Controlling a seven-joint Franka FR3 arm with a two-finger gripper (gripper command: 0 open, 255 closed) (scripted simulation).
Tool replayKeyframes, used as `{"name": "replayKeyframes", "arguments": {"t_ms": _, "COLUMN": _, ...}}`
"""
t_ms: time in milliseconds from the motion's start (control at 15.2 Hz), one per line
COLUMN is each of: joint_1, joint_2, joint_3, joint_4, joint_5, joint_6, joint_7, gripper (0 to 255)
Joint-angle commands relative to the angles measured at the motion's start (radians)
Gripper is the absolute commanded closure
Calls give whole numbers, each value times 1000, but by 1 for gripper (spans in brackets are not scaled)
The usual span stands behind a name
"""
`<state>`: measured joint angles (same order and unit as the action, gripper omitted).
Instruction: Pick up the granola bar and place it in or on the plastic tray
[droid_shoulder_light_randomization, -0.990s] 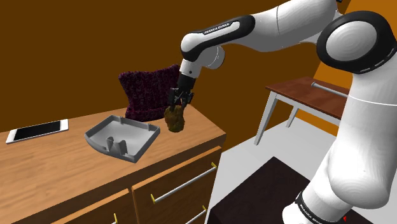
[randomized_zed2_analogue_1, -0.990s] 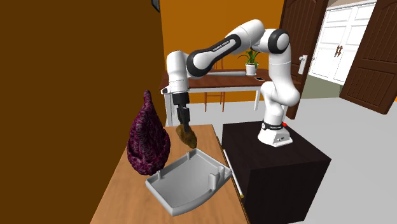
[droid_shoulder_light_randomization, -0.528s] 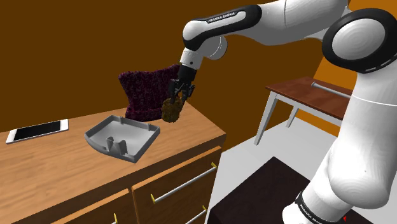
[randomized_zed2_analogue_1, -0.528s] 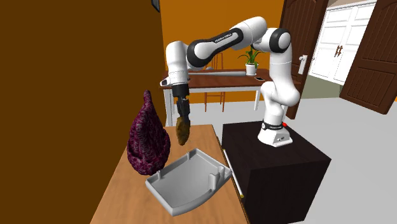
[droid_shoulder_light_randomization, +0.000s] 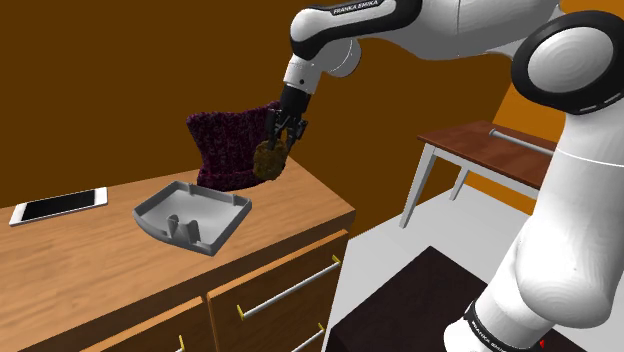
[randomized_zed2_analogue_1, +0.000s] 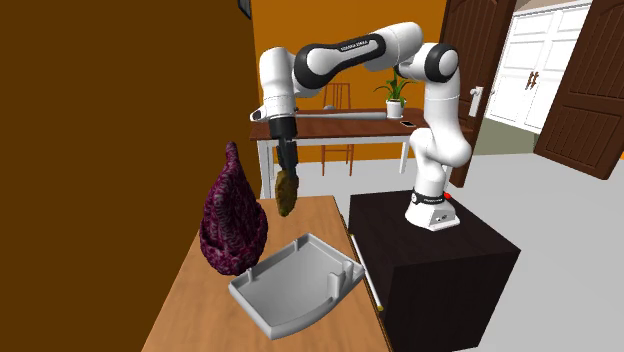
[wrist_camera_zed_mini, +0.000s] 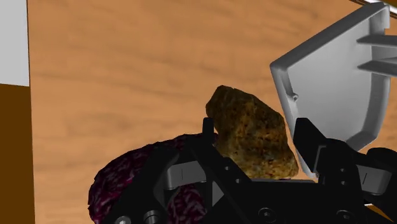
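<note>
Brown walls back a wooden counter (droid_shoulder_light_randomization: 90, 265) with drawers under it. At the shoulder view's left a phone (droid_shoulder_light_randomization: 58, 206) lies flat on the counter, well apart from the grey tray (droid_shoulder_light_randomization: 192, 215) and to its left. The tray rests on the counter with its rim up. Just behind the tray and a little to its right stands a dark purple knitted heap (droid_shoulder_light_randomization: 230, 148). Right of the tray, in front of that heap, the granola bar (droid_shoulder_light_randomization: 267, 161), a lumpy brown-gold piece, hangs in the air above the counter, higher than the tray's rim and off to the side of it. The gripper (droid_shoulder_light_randomization: 278, 140) comes down on it from above, and its fingers (wrist_camera_zed_mini: 315, 143) are clamped on the bar's upper end, one on each side, with a corner of the tray just past them in the wrist view. Farther right of the tray, beyond the counter's end, a white-legged side table (droid_shoulder_light_randomization: 470, 150) stands on the pale floor, and the dark stand (droid_shoulder_light_randomization: 420, 300) carries the arm.
</note>
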<state>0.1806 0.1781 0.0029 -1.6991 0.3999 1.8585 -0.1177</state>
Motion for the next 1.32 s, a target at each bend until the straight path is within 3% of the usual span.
{"name": "replayKeyframes", "arguments": {"t_ms": 0, "joint_1": -1, "joint_2": -5, "joint_3": 0, "joint_4": 22, "joint_5": -3, "joint_6": -25, "joint_7": 10, "gripper": 255}}
{"name": "replayKeyframes", "arguments": {"t_ms": 264, "joint_1": -2, "joint_2": -8, "joint_3": -1, "joint_4": 59, "joint_5": -7, "joint_6": -63, "joint_7": 24, "gripper": 255}}
{"name": "replayKeyframes", "arguments": {"t_ms": 792, "joint_1": 101, "joint_2": 128, "joint_3": 61, "joint_4": 239, "joint_5": -30, "joint_6": -42, "joint_7": 196, "gripper": 255}}
{"name": "replayKeyframes", "arguments": {"t_ms": 1254, "joint_1": 201, "joint_2": 312, "joint_3": 97, "joint_4": 508, "joint_5": -73, "joint_6": -75, "joint_7": 349, "gripper": 255}}
